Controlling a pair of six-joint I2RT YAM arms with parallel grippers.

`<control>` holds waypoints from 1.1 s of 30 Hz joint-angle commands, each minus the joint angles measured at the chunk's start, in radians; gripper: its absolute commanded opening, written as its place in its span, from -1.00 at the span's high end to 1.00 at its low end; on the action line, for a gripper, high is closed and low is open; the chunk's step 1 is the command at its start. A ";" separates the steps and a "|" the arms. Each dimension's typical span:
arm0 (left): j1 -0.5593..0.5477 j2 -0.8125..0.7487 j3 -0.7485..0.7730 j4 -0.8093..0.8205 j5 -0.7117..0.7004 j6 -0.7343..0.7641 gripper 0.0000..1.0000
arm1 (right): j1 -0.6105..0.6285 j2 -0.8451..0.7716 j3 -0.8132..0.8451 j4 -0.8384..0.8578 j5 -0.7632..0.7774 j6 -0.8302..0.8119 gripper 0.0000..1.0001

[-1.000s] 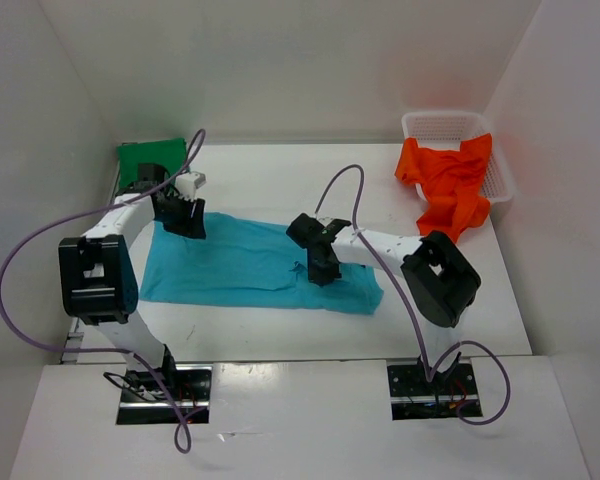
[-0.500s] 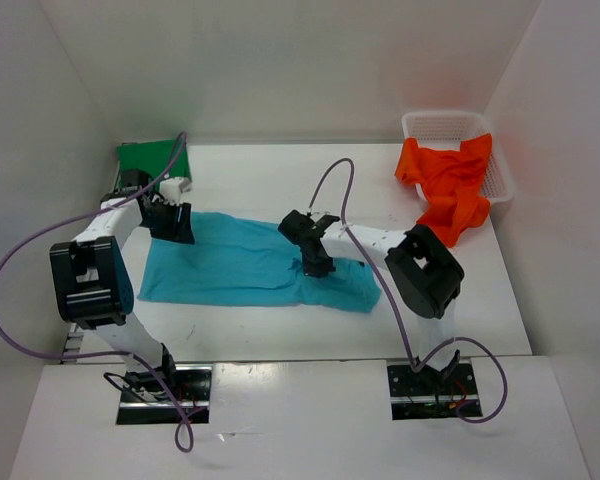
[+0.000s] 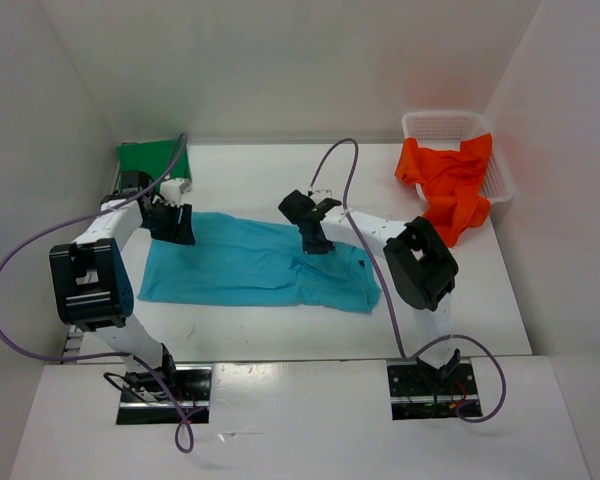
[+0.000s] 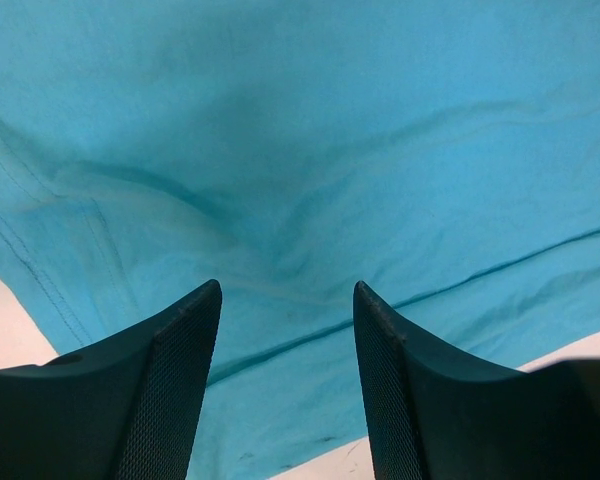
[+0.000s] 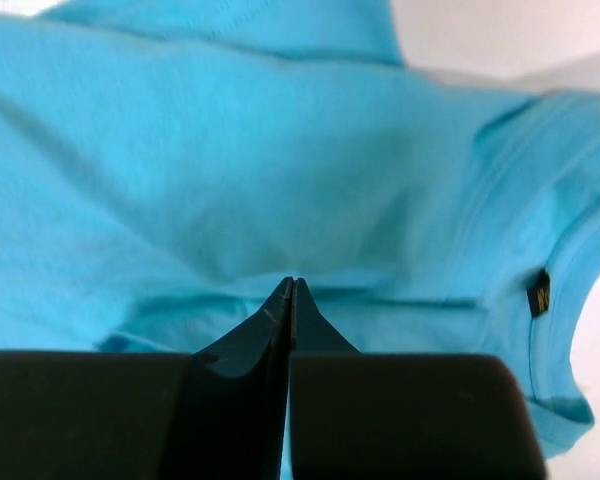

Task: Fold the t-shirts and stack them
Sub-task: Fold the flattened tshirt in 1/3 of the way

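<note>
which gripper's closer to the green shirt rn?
Left. The left gripper is at the turquoise shirt's left end, just in front of the green shirt; the right gripper is mid-table, far to its right.

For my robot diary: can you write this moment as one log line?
left pincer: open over turquoise t-shirt | right pincer: shut over it | green t-shirt: far-left corner | orange t-shirt: draped over basket

Left arm (image 3: 120, 218) extended, jaws parted; right arm (image 3: 375, 228) extended, jaws pressed together.

Open tabletop (image 3: 380, 185) lies between the turquoise t-shirt (image 3: 240, 265) and the basket (image 3: 435, 121).
</note>
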 commanded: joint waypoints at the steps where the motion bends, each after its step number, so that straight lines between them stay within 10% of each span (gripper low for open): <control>1: 0.004 -0.034 -0.017 -0.011 0.009 0.008 -0.26 | -0.016 0.057 0.087 0.004 0.055 -0.045 1.00; 15: 0.004 -0.035 -0.037 -0.011 -0.007 0.017 -0.28 | 0.029 -0.196 -0.129 0.001 -0.141 0.023 1.00; 33: 0.022 -0.054 -0.068 -0.011 -0.038 0.008 -0.38 | 0.062 -0.085 -0.185 0.079 -0.152 0.052 1.00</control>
